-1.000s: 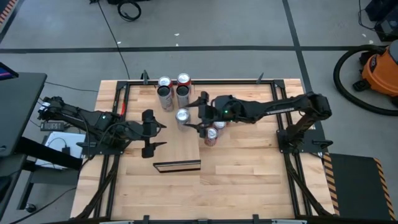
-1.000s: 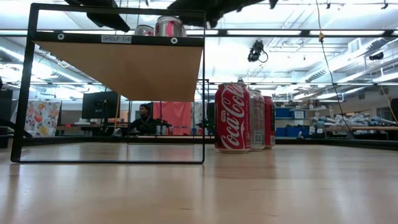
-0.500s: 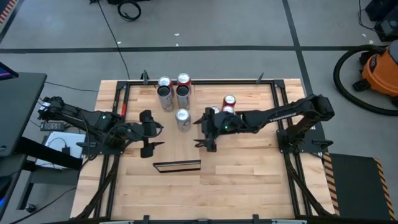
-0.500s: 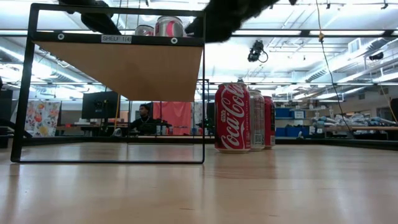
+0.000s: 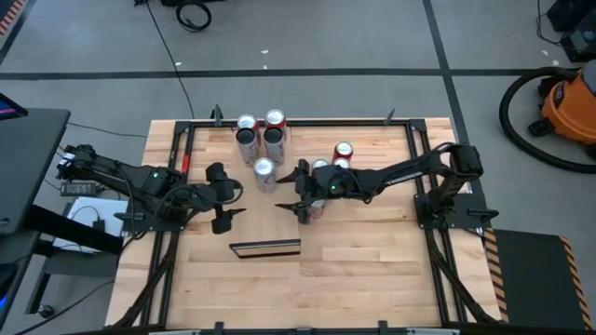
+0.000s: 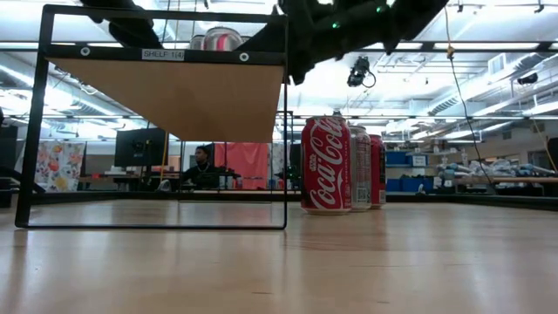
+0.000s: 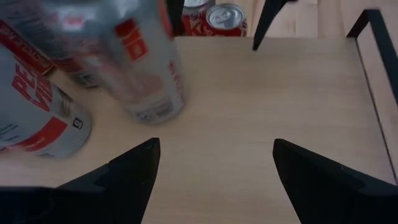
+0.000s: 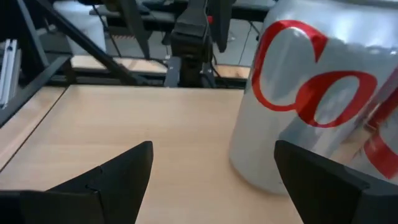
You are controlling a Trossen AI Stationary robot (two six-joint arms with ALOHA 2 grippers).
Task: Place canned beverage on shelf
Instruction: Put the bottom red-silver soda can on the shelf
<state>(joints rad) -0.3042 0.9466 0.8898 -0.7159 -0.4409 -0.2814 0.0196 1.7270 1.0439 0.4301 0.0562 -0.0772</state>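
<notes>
Right gripper [image 5: 291,191], fingers parted and narrowing, is lowering empty beside a can. The silver red-lettered drink can [image 5: 264,174] stands on the pale wooden shelf [image 5: 265,223] (nudged leftward); left gripper [image 5: 226,195] waits wide. Placement is still being adjusted.

An orange shop vacuum [image 5: 570,100] with a black hose [image 5: 521,130] is standing on the grey floor at the far right. A black cable [image 5: 168,56] is running across the floor at the far left. A seated person [image 6: 202,167] is showing in the room beyond the table.
</notes>
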